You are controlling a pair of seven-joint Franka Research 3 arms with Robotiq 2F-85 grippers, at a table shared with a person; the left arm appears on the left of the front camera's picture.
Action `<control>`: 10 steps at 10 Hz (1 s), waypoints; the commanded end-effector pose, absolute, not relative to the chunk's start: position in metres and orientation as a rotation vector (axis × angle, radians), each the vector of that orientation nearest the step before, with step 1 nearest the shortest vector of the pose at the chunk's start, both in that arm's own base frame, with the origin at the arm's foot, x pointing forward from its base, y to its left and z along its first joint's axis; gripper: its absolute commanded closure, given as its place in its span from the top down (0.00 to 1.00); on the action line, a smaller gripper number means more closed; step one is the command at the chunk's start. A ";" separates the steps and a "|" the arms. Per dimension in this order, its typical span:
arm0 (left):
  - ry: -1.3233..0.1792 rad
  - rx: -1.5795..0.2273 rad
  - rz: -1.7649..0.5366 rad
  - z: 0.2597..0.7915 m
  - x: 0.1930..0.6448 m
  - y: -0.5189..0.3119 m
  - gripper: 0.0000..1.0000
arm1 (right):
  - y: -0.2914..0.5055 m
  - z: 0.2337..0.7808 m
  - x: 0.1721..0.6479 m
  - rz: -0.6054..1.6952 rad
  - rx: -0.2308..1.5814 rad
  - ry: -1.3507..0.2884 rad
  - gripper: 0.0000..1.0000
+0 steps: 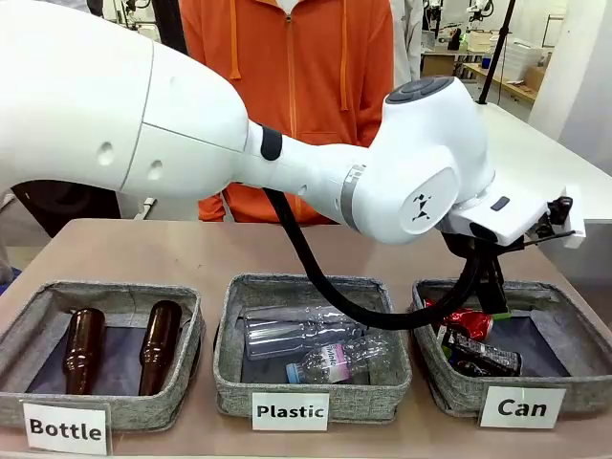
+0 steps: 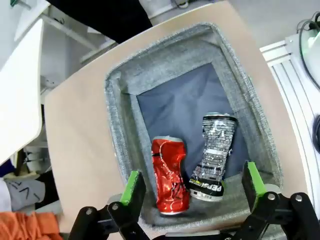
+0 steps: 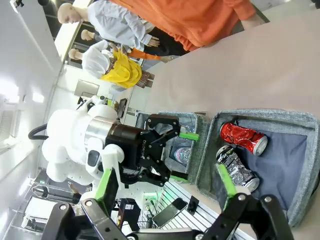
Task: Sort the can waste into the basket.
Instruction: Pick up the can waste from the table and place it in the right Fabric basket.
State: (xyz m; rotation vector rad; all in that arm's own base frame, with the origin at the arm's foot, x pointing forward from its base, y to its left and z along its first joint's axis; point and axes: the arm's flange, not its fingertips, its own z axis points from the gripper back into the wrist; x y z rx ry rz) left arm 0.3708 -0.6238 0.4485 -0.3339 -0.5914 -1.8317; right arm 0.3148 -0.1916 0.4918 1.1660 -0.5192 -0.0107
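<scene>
Left tool (image 2: 190,187) open above red can (image 2: 170,175), silver can (image 2: 214,155) in basket (image 2: 120,130).

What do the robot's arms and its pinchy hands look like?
The left arm is big, smooth and white, with a grey ring at one joint and a black cable hanging under it. The left gripper and right gripper are black with bright green pads on their fingertips.

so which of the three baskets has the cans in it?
The basket labelled "Can", on the robot's right. It holds the red can and silver can; the others hold bottles.
</scene>
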 end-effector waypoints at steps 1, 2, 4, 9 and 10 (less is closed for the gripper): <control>-0.546 -0.409 -1.780 0.468 0.361 -0.587 1.00 | -0.191 0.495 0.317 -0.011 1.180 -0.534 1.00; -0.422 -0.438 -1.736 0.483 0.361 -0.556 1.00 | -0.191 0.495 0.317 -0.011 1.180 -0.534 1.00; -0.309 -0.485 -1.602 0.507 0.378 -0.465 1.00 | -0.189 0.501 0.318 0.045 1.190 -0.529 1.00; -0.340 -0.753 -0.806 0.517 0.397 -0.170 1.00 | -0.046 0.471 0.356 0.252 1.320 -0.291 1.00; -0.309 -0.835 -0.661 0.503 0.382 -0.118 1.00 | -0.021 0.460 0.358 0.243 1.344 -0.275 1.00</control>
